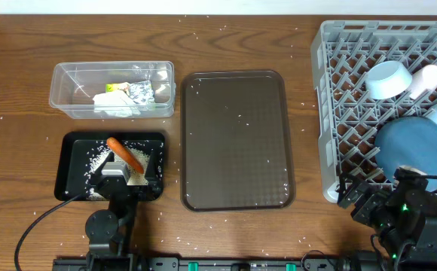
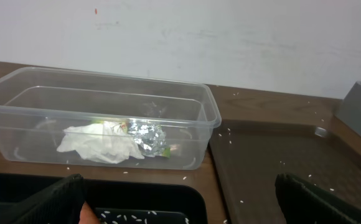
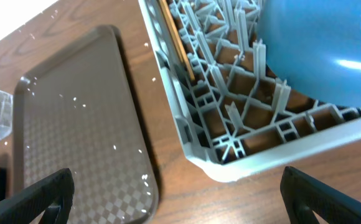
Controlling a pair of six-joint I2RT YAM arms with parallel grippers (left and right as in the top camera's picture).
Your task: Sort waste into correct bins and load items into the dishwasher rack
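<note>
While wide open above the black tray (image 1: 71,153), left claw (image 1: 123,172) empty.

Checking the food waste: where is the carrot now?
Overhead view, left side: the carrot lies in the black tray beside rice, nearer the robot than the clear tub.

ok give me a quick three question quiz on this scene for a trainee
1. True or false: the carrot lies in the black tray.
2. The foil is in: A the tub, B the black tray, C the rack.
3. Fill in: the plate sits in the ___.
Key: 1 true; 2 A; 3 rack.
</note>
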